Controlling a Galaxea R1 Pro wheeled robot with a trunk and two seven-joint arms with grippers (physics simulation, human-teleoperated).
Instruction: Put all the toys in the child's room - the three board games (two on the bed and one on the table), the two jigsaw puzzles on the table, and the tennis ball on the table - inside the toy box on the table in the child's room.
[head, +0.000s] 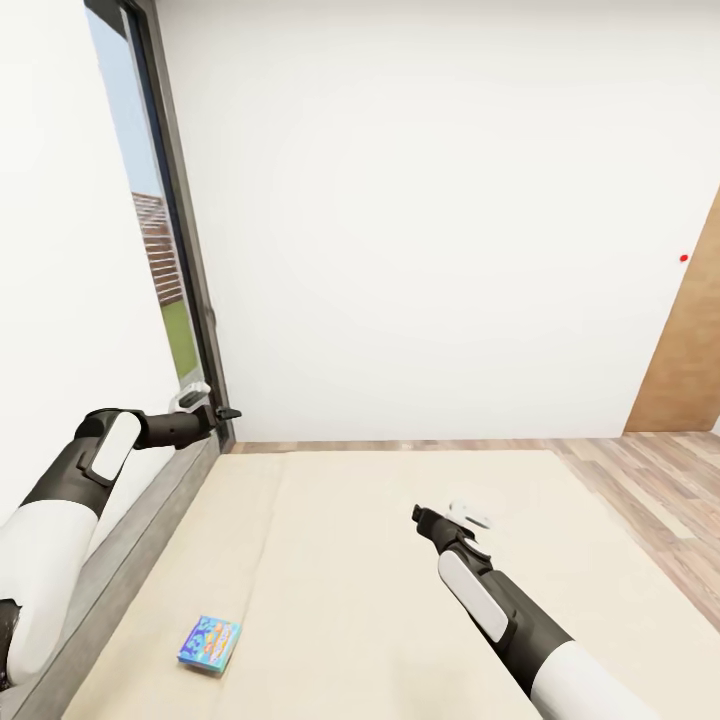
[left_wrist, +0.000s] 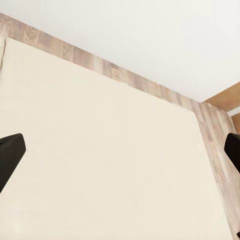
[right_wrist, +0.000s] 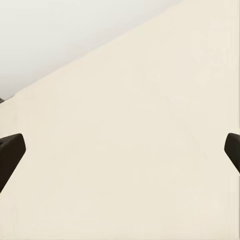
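Head view shows the small blue board game (head: 209, 645) flat on the bed (head: 360, 600), near the left edge. Both pincers, left (head: 228, 411) and right (head: 416, 514), hang wide and empty (wrist views agree). Probably light, stiff card: grip across its short edges.

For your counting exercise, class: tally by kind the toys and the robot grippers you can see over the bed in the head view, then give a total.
Blue board game lying on the bed: 1
Robot grippers, left gripper and right gripper, both with fingers spread in the wrist views: 2
Total: 3
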